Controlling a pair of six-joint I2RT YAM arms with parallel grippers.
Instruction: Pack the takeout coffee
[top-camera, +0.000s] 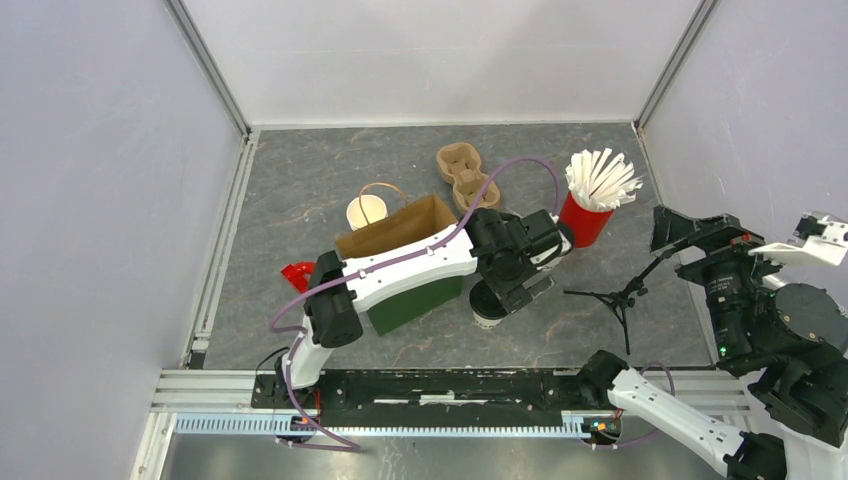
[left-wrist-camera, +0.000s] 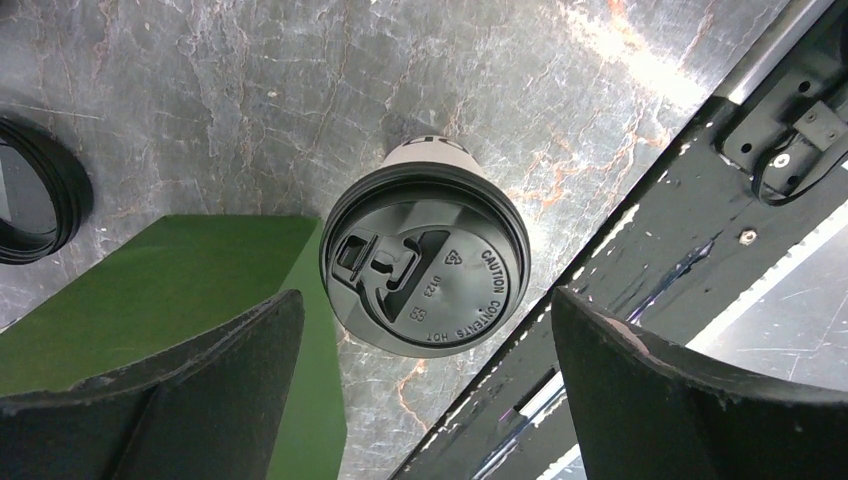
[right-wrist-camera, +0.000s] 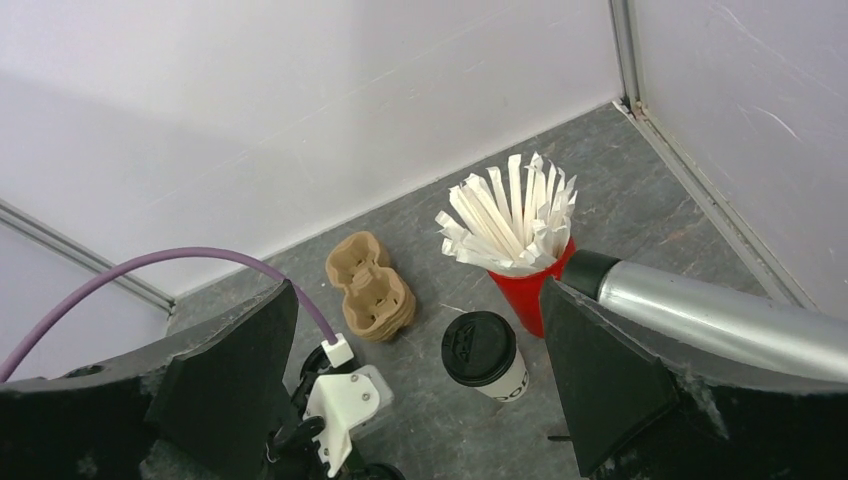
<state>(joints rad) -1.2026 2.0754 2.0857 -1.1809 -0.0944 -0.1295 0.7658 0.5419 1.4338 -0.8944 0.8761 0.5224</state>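
Observation:
The takeout coffee (top-camera: 488, 308) is a white cup with dark lettering and a black lid. It stands upright on the grey table just right of the paper bag (top-camera: 405, 232). In the right wrist view the coffee (right-wrist-camera: 485, 355) is mostly hidden under my left gripper. My left gripper (top-camera: 512, 280) hovers over it. In the left wrist view the lid (left-wrist-camera: 425, 262) lies below and between the wide-apart fingers, untouched. My left gripper (left-wrist-camera: 425, 298) is open. My right gripper (right-wrist-camera: 416, 290) is open and empty, held high and well back from the cup.
The bag's green side (left-wrist-camera: 200, 290) is beside the cup. A red cup of straws (top-camera: 590, 205), brown cup carriers (top-camera: 467, 175) and stacked white cups (top-camera: 366, 210) stand behind. A small black tripod (top-camera: 620, 295) is to the right. A black ring (left-wrist-camera: 30, 200) lies by the bag.

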